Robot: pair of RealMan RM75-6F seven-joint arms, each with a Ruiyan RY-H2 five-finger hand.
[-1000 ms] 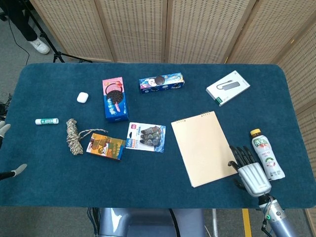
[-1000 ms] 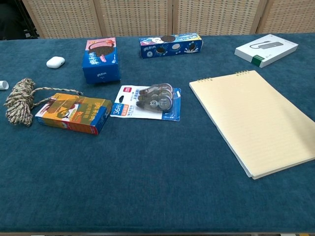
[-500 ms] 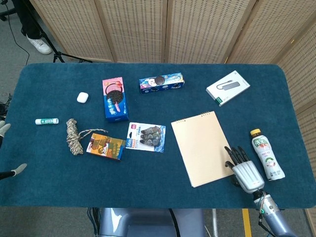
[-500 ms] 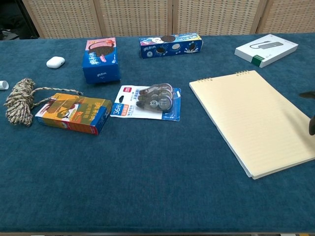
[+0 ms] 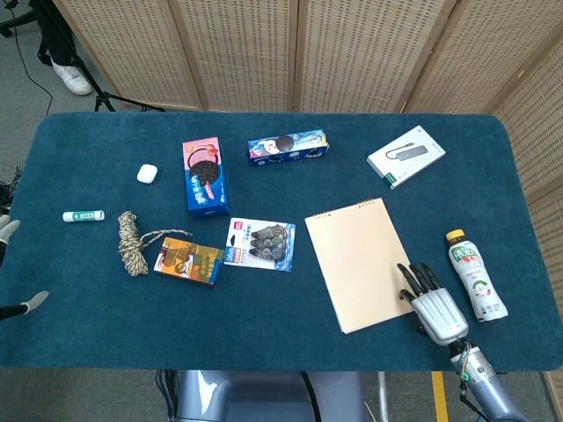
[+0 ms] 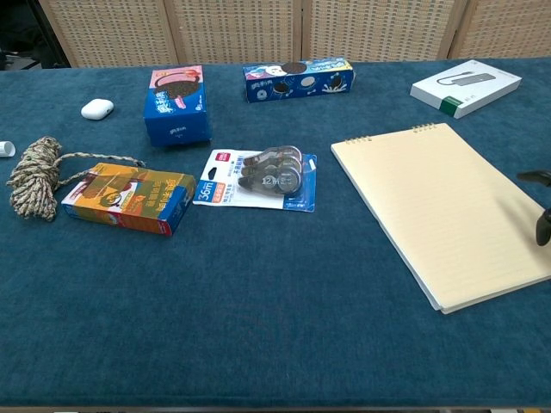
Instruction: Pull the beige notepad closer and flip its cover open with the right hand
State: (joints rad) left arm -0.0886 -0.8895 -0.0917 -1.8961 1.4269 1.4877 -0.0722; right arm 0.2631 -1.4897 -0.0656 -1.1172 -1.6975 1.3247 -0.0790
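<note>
The beige spiral notepad (image 5: 362, 260) lies flat and closed on the blue table, its wire binding at the far end; the chest view shows it too (image 6: 448, 206). My right hand (image 5: 432, 303) hovers at the notepad's near right corner, fingers spread and extended over its edge, holding nothing. In the chest view only dark fingertips (image 6: 541, 225) show at the right border. Whether they touch the cover I cannot tell. My left hand shows only at the left edge of the head view.
A drink bottle (image 5: 474, 278) lies just right of my right hand. A white box (image 5: 405, 155) sits beyond the notepad. Correction tape pack (image 5: 259, 243), snack box (image 5: 188, 260), rope (image 5: 132, 242), cookie boxes (image 5: 205, 175) (image 5: 287, 147), earbud case (image 5: 146, 173) and a tube (image 5: 83, 215) lie to the left.
My right hand has moved slightly down, staying at the notepad's near right corner. Its fingertips now enter the chest view. The notepad has not shifted.
</note>
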